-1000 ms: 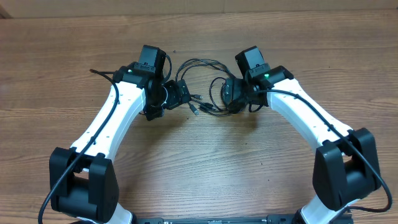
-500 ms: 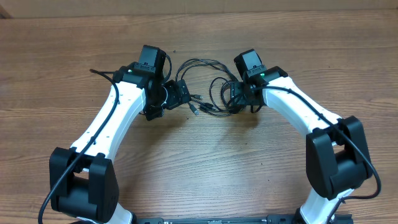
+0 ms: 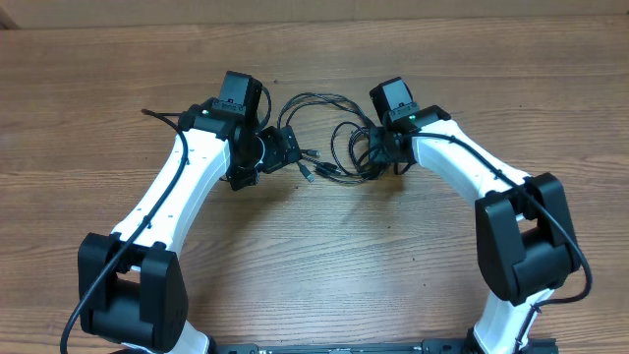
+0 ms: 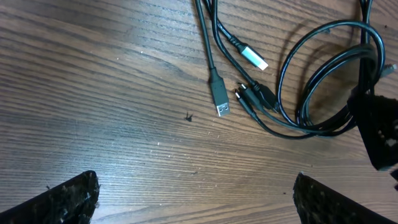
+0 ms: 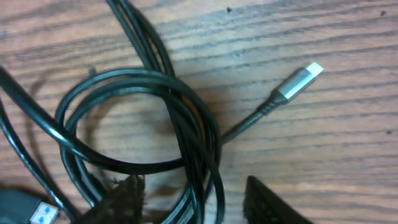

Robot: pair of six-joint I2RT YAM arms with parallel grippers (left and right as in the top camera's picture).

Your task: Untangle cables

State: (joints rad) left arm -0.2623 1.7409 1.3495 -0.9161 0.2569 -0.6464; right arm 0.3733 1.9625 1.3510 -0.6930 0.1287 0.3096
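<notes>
A brown wooden desk (image 3: 314,256) fills the whole overhead view, its grain running left to right. A paler strip (image 3: 491,8) lines the top edge of the frame. Even, soft light falls across it, with faint shadows. A tiny dark speck (image 3: 275,83) sits upper centre.

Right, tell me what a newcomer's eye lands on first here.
The tangle of black cables at the middle of the wooden table comes first. It lies between the left gripper, wide open, and the right gripper, whose fingers straddle a tight coil. In the right wrist view a silver-tipped plug sticks out to the right of that coil.
</notes>
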